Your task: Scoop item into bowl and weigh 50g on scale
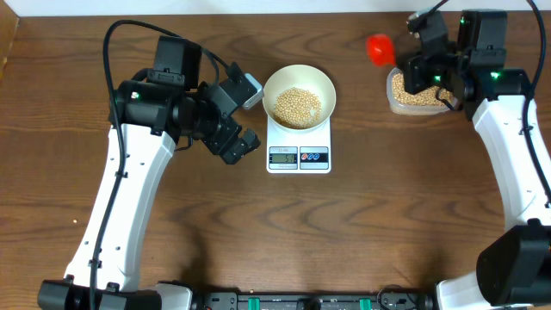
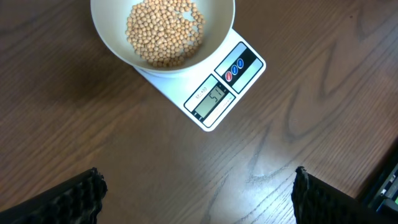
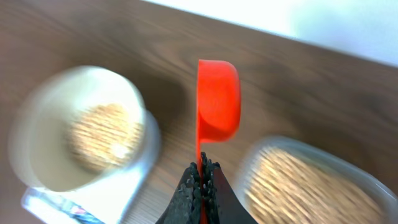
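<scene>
Fig.: overhead plus both wrist views, as I read them from the remote console. Bowl (image 1: 298, 76) sits centred on the scale (image 1: 299, 157), mid-desk. Its rim overhangs the platform, so only the front strip w/ LCD and buttons shows. Beans (image 1: 297, 107) lie in a loose heap at the bowl's bottom, side walls bare. LCD is lit, but I can't read the digits w/ certainty. L pincer (image 2: 199, 202) has its jaws spread wide and nothing between them. It hangs over bare desk (image 1: 344, 232) just left of the scale, near it but not touching. R pincer (image 3: 200, 182) is clamped tight on the thin handle of a red scoop (image 3: 217, 99), cup end pointing away from the fingers. In the overhead the cup is at the tub's (image 1: 392, 103) far-left corner. Tub holds more beans and stands at far right, well apart from the scale. R wrist view is blurred; scoop contents can't be told.
</scene>
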Controlling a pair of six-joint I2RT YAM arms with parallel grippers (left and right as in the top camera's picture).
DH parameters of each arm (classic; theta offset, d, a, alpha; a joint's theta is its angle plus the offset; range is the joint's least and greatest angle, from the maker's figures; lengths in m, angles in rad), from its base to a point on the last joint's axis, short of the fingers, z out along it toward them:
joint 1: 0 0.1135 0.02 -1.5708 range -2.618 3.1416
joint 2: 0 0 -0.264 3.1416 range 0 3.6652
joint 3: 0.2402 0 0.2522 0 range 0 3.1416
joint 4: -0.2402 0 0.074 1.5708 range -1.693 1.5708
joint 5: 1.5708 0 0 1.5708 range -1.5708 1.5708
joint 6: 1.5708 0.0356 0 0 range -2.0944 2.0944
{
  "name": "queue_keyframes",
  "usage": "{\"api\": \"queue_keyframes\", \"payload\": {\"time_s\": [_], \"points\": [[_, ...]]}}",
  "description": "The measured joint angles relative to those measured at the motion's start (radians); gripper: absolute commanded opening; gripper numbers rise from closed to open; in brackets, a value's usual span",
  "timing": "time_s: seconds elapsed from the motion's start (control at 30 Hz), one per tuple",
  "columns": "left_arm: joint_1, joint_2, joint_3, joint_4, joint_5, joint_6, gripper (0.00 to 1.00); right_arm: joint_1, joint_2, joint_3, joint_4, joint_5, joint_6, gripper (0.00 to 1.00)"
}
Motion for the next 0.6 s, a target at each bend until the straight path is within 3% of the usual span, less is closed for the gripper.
{"api": "queue_keyframes", "payload": {"time_s": [0.3,0.6], "points": [[0.000,0.000,0.000,0.000,0.000,0.000,0.98,0.170,0.007,0.000,0.043,-0.204,0.029,0.01],[0.000,0.000,0.000,0.000,0.000,0.000,0.98,0.289,0.039,0.000,0.029,-0.090,-0.038,0.01]]}}
